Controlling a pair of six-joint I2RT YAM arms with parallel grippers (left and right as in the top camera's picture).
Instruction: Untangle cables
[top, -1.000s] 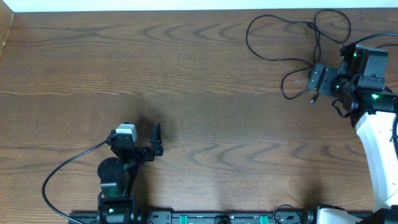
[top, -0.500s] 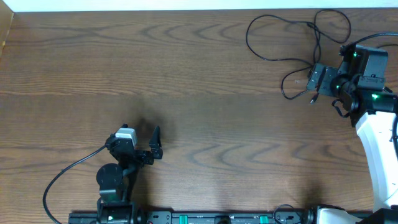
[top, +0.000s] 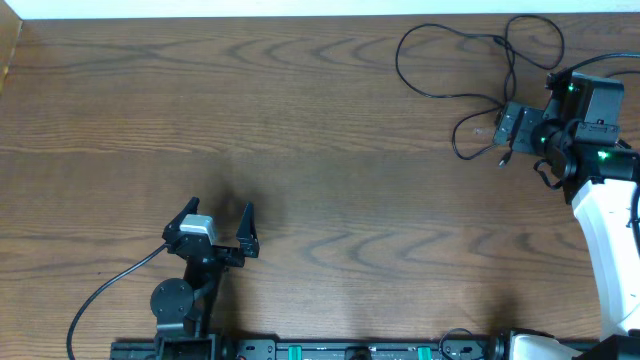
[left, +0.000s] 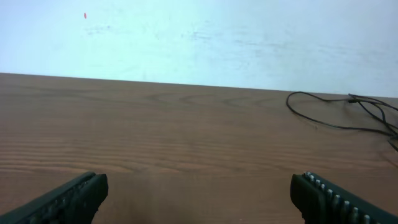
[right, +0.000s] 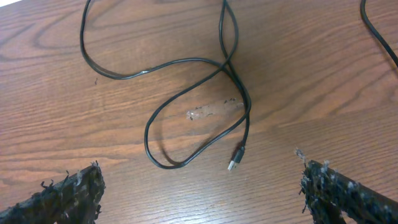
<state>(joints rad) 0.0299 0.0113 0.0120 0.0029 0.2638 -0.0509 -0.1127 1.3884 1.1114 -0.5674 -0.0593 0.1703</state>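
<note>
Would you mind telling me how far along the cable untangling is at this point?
Done: nothing visible; the cables lie in crossing loops on the table. In hand: nothing gripped; the right gripper hangs open above a loop and plug, while the left gripper sits open, far from them. Left: seemingly the whole job, grasping and separating the loops.

The flat wooden table (top: 330, 150) is mid-brown with darker wavy grain. The thin looped cables (right: 248, 115) are black; one small metal plug (right: 233, 163) is silvery. The plain wall (left: 199, 37) is pale bluish white.
</note>
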